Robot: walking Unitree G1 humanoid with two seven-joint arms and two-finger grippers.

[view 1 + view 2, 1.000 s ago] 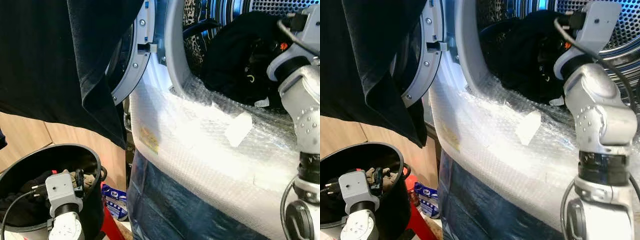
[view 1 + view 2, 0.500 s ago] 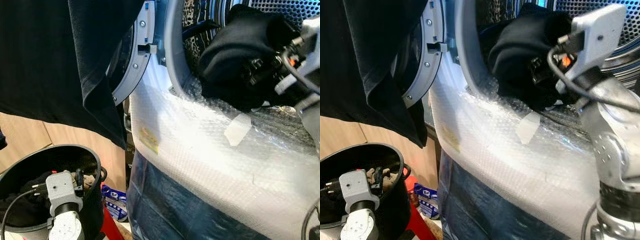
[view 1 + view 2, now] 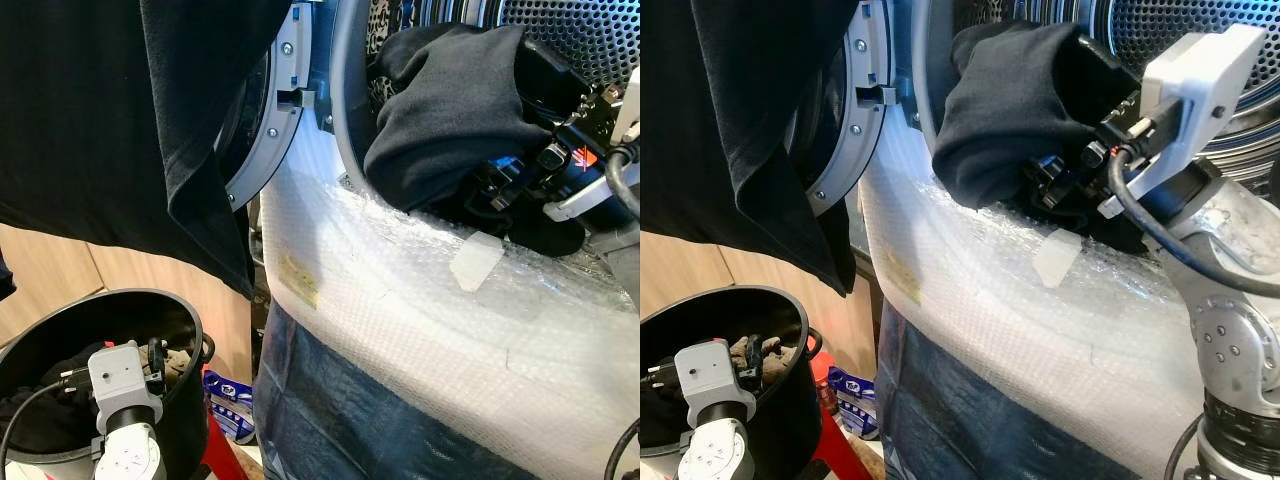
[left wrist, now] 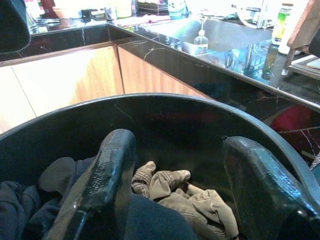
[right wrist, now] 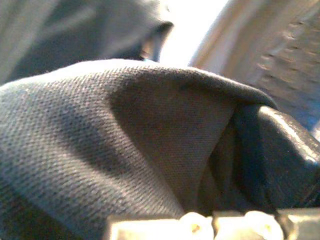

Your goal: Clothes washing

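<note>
A dark garment (image 3: 450, 110) bulges out of the washing machine's drum (image 3: 1180, 50), over the opening's lower rim. My right gripper (image 3: 1065, 178) reaches open into it from below and behind, with the cloth draped over its fingers (image 5: 280, 150). Low on the left, my left gripper (image 4: 182, 180) hangs open above a black bucket (image 3: 60, 310). The bucket holds crumpled dark and olive clothes (image 4: 185, 195). Neither left finger touches them.
Bubble wrap (image 3: 420, 300) covers the machine's front below the opening. The round door (image 3: 270, 130) stands open to the left, and a big black cloth (image 3: 110, 120) hangs in front of it. A blue packet (image 3: 230, 395) lies on the floor beside the bucket.
My right gripper has swung left and outward, pulling the dark garment from deeper in the drum to the opening's rim. The left arm has stayed over the bucket.
</note>
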